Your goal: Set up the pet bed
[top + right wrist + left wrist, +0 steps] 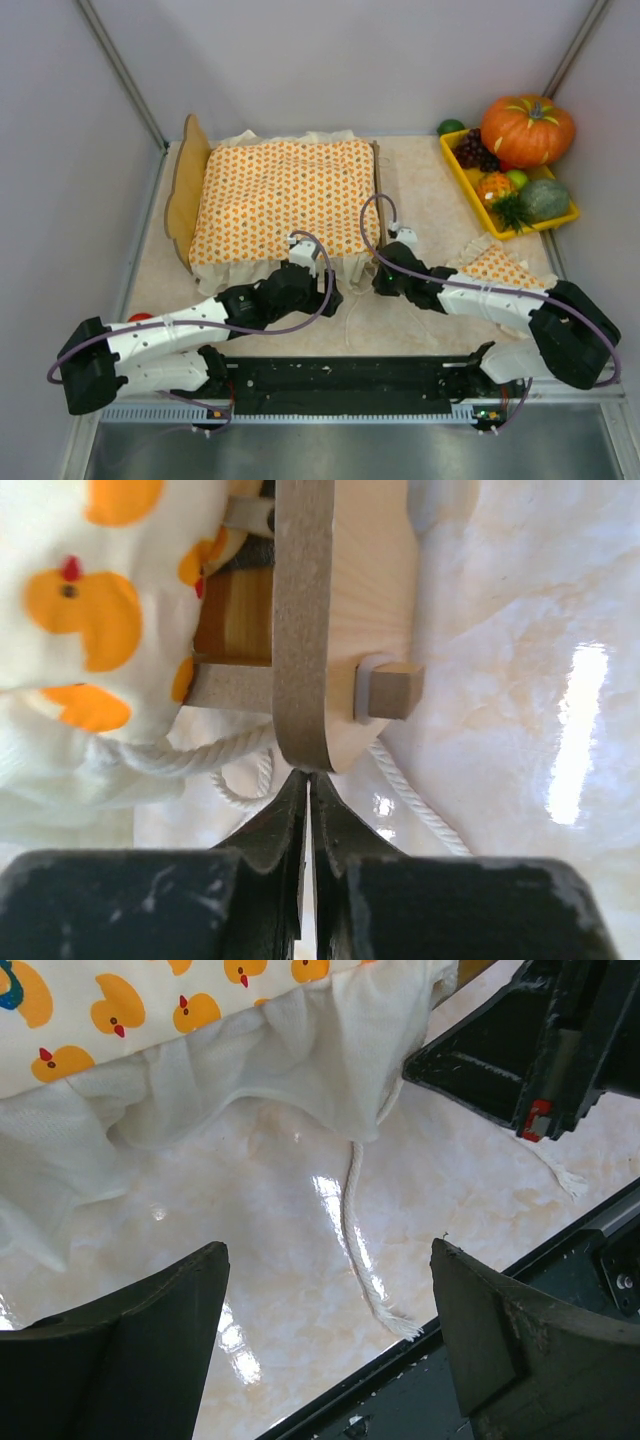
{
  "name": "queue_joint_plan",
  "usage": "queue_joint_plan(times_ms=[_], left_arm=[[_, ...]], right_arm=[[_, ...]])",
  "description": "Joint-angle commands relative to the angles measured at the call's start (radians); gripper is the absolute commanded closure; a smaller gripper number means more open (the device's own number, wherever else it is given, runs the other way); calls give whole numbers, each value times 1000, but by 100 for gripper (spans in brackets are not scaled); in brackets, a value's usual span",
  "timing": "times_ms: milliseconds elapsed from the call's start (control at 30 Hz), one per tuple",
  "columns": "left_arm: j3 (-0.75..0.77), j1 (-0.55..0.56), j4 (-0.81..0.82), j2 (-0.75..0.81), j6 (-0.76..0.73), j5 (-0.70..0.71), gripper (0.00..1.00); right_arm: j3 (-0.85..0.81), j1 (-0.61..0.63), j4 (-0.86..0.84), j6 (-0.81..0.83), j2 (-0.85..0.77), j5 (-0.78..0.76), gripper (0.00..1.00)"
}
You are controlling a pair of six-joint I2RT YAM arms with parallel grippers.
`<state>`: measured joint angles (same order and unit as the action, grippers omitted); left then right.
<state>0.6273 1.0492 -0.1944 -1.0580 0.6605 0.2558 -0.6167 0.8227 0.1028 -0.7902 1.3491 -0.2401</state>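
The pet bed (185, 190) stands at the back left, its tall rounded headboard on the left and footboard (377, 195) on the right. The orange-dotted bedspread (280, 195) covers it. My left gripper (333, 295) is open and empty just in front of the bed; in the left wrist view (330, 1260) it hangs over bare table below the bedspread's white ruffle (250, 1060) and a loose white cord (358, 1250). My right gripper (379, 279) is shut and empty. In the right wrist view its tips (307, 780) touch the footboard's plywood edge (300, 630). The small pillow (500, 268) lies under my right arm.
A yellow tray (470, 185) at the back right holds a pumpkin (527, 128), grapes and other produce. A red object (140, 318) lies by my left arm. A black rail (350, 375) runs along the near edge. White cord (420, 800) trails past the footboard's wooden peg (392, 692).
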Motion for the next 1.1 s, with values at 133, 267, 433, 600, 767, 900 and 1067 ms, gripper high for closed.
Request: queue_joint_plan(times_ms=[133, 267, 433, 600, 767, 900, 1067], left_arm=[[17, 5, 33, -40, -19, -7, 15], [20, 5, 47, -51, -35, -32, 15], [22, 5, 50, -53, -44, -50, 15], [23, 5, 50, -54, -53, -61, 15], [31, 5, 58, -68, -67, -72, 15], [41, 5, 52, -83, -75, -79, 15], [45, 5, 50, -79, -78, -72, 15]], right_arm=[[5, 12, 173, 88, -174, -186, 100], [-3, 6, 320, 91, -176, -255, 100], [-43, -8, 434, 63, -143, -318, 100], [-90, -23, 491, 68, -79, -372, 100], [-149, -23, 462, 137, 45, -346, 100], [-184, -28, 454, 189, 114, -349, 95], [-157, -33, 460, 151, 17, -288, 71]])
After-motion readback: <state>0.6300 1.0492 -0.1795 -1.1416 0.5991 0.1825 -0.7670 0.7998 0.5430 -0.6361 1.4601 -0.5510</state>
